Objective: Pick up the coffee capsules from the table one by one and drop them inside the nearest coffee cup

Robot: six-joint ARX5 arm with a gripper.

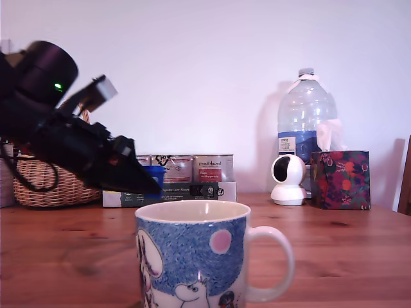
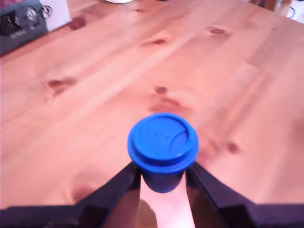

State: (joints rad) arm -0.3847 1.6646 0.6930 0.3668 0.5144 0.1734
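A deep-blue coffee capsule (image 2: 163,148) sits between my two black fingers, held above the brown wooden table (image 2: 95,118). My gripper (image 2: 163,178) is shut on its body below the wider rim. In the exterior view the gripper (image 1: 149,181) hangs in the air at the left, tilted down, with the blue capsule (image 1: 155,174) showing at its tip. The white coffee cup (image 1: 192,256) with a speckled blue band, a pink dot and cartoon figures stands at the front centre, handle toward the exterior view's right. The capsule is above and slightly left of its rim, farther back.
At the back stand a wicker basket (image 1: 48,179), silver tins (image 1: 192,168) on a flat box (image 1: 173,192), a white round camera (image 1: 288,179), a large clear water bottle (image 1: 306,122) and a patterned tissue box (image 1: 340,179).
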